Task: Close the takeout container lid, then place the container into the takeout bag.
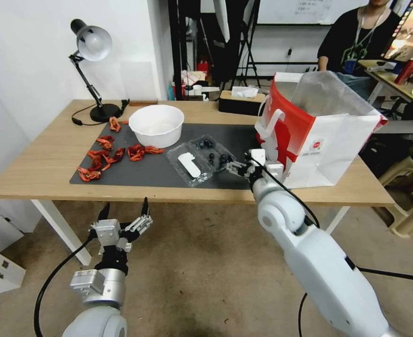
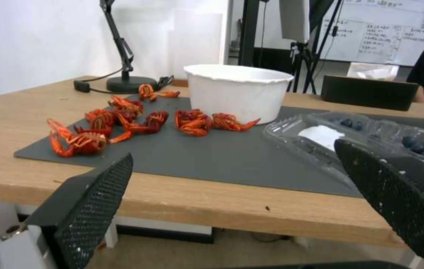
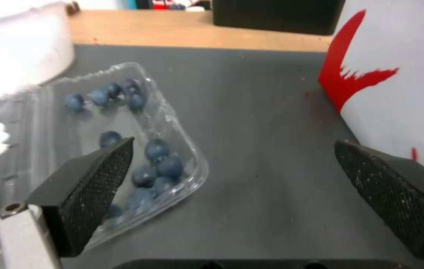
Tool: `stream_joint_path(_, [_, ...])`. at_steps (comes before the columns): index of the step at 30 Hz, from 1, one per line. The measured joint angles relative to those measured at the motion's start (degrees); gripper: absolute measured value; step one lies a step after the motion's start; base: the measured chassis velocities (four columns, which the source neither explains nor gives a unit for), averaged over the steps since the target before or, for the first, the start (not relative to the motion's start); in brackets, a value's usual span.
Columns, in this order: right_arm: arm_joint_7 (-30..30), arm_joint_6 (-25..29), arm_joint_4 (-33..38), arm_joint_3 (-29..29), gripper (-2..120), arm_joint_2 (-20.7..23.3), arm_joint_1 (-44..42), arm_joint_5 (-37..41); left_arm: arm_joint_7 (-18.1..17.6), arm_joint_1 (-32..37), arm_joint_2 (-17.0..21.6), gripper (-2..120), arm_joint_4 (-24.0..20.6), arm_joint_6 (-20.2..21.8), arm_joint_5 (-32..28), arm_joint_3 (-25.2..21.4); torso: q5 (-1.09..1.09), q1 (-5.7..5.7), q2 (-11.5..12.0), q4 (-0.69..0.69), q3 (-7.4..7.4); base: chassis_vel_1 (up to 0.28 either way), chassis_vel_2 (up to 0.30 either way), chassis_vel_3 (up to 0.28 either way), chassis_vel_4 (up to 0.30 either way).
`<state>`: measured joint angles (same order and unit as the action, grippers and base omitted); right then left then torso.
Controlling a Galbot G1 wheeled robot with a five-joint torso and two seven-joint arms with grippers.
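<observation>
The takeout container (image 1: pixel 212 152) lies open and flat on the dark mat, with blueberries (image 3: pixel 158 164) in its far half. Its lid (image 1: pixel 189 164), clear with a white oblong label, is spread out toward the table's front. My right gripper (image 1: pixel 231 167) is open just right of the berry half, low over the mat; one finger (image 3: pixel 92 186) overlaps the container's corner, the other (image 3: pixel 391 194) is beside the bag. The takeout bag (image 1: pixel 319 131), red and white, stands open at the table's right. My left gripper (image 1: pixel 125 206) hangs open in front of and above the table edge, facing the container (image 2: pixel 352 134).
A big white bowl (image 1: pixel 156 124) stands at the mat's back, with several red crayfish (image 1: pixel 104 157) scattered to its left. A desk lamp (image 1: pixel 92 47) and a dark tissue box (image 1: pixel 241 100) sit along the back edge. A plastic stool (image 1: pixel 412 201) is on the floor at right.
</observation>
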<state>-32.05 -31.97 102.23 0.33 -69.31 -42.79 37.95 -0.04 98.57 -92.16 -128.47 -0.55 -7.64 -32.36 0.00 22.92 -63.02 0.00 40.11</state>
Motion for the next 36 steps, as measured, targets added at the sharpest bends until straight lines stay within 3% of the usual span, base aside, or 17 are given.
stream_joint_path(6, [-2.6,-1.5,-5.5,-3.0,100,-0.3,5.5,4.4,-0.1,-0.4,0.0,100,0.9,-0.2,0.0,-0.1,-0.01,0.00,0.0,0.01,0.00,0.000,0.000,0.000,0.000])
stream_joint_path(36, [-5.8,-6.2,-6.6,-1.9,100,-1.0,5.9,6.5,-0.5,-0.6,0.0,100,2.2,-1.5,0.0,-0.1,0.00,-0.01,0.0,0.00,0.00,0.000,0.000,0.000,0.000])
